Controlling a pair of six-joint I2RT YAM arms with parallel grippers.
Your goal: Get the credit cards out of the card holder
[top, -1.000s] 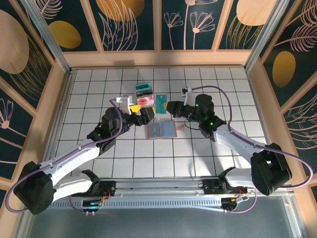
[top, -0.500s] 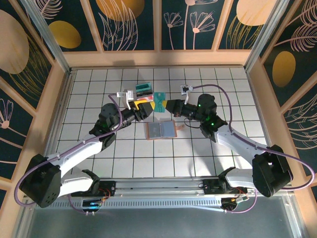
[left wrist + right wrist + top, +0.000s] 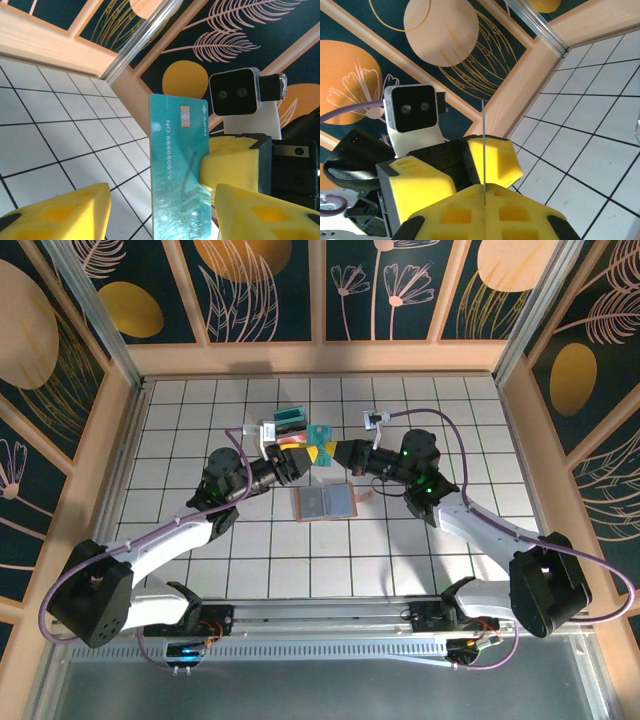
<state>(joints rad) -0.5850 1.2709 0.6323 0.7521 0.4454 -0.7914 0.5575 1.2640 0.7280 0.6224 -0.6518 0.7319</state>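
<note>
Currently, as a listing.

**Right end effector** (image 3: 484,194): pads pressed together on one edge of the card (image 3: 177,165). In its own wrist view the card rises from between them as a thin, edge-on line.

**Left end effector** (image 3: 160,202): fingers (image 3: 55,212) wide apart, with the card standing in the gap between them and not gripped. It faces the right one nose to nose.

**Card**: teal and upright, chip and number turned toward the left wrist camera. It is held in the air between the two arms (image 3: 320,435), above the worktop (image 3: 200,410).

**Holder** (image 3: 327,502): lies open and flat on the worktop, grey-blue inside up, just on the near side of the meeting point. Whether any cards are left in its pockets cannot be told.

**Box** (image 3: 290,418): small, with teal and red contents, on the far side and partly hidden by the left wrist.

**Step in hand (judged)**: a mid-air pass of the card from one arm to the other.

**Handling notes (judged)**:
- The left fingers should close squarely on the card's flat faces, on the free part away from the right pads.
- The card should sit centred in the gap, so neither finger pushes it sideways first.
- The right grip should let go only once the left clamp is firm.
- A thin, slick card pinched near one edge may pivot or slip.
- The arms should separate along the card's own plane, without twisting.
</note>
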